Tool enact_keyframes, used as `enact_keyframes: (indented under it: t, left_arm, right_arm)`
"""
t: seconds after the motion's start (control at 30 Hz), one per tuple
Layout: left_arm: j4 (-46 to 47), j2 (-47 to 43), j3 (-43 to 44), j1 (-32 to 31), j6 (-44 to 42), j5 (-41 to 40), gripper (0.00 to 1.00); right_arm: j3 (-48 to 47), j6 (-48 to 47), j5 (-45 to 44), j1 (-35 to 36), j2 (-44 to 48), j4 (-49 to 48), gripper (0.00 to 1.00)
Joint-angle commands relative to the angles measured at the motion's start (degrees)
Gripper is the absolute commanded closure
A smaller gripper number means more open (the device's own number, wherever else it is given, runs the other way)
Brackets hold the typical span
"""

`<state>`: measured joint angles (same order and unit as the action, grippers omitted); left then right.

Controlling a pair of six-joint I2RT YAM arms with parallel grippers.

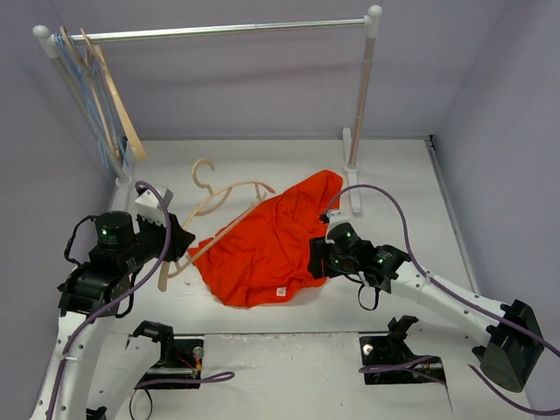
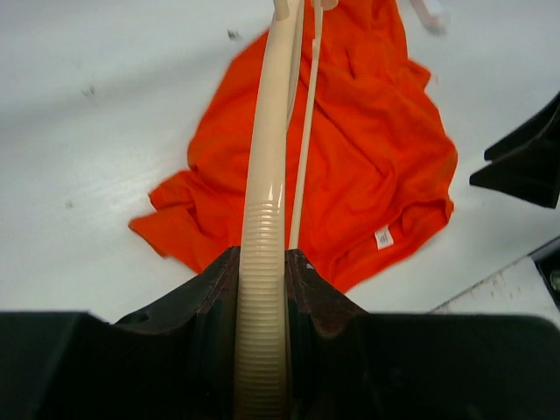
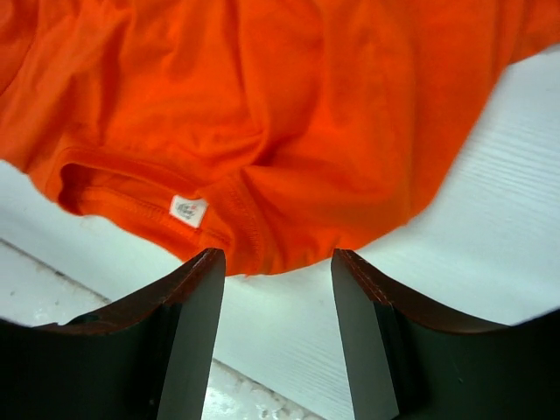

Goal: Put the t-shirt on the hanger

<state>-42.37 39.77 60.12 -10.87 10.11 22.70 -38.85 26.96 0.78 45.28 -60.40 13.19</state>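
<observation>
Seven o'clock: the hanger (image 1: 229,194) is clamped by its ribbed arm in the left gripper (image 1: 179,238). Five o'clock: the right gripper (image 1: 317,258) is closing, jaws still apart, nothing caught, hem at its tips. The t-shirt (image 1: 271,241) is heaped mid-table (image 1: 394,175), orange and crumpled. Twelve o'clock: a rail (image 1: 219,31) with spare hangers (image 1: 109,96) is backed by lilac walls (image 1: 262,87).

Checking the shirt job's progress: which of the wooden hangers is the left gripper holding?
The hanger down by the t-shirt, clamped in the left gripper; the others hang at the rail's left end.
</observation>
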Motion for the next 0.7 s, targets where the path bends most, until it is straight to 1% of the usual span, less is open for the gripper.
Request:
enact_keyframes:
  t: [0.0,0.17,0.27,0.37,0.5,0.67]
  left_arm:
    - [0.19,-0.04,-1.4,-3.7,1.67,-1.51,1.0]
    - [-2.45,-1.44,-0.62,-7.93,-0.44,-6.26,1.0]
    - [-3.51,-1.54,0.18,-10.3,-1.23,-7.93,1.0]
    - [-3.69,-1.45,-0.18,-12.68,-1.5,-8.11,1.0]
    - [-4.12,-2.24,0.17,-14.52,-1.93,-7.93,1.0]
    - [-6.84,-3.38,0.97,-16.98,-3.6,-8.02,1.0]
  right_arm:
    - [-1.05,3.97,1.51,2.7,-1.64,-4.84,0.47]
    - [-1.84,7.05,2.03,5.34,-5.77,-7.48,0.48]
    - [-2.28,8.8,0.28,6.93,-8.32,-7.65,0.49]
    - [-1.58,10.13,-0.6,6.93,-10.26,-8.88,0.52]
    - [-2.02,11.27,-3.93,7.02,-12.71,-9.76,0.55]
    - [-2.46,11.54,-5.61,7.02,-15.18,-9.41,0.6]
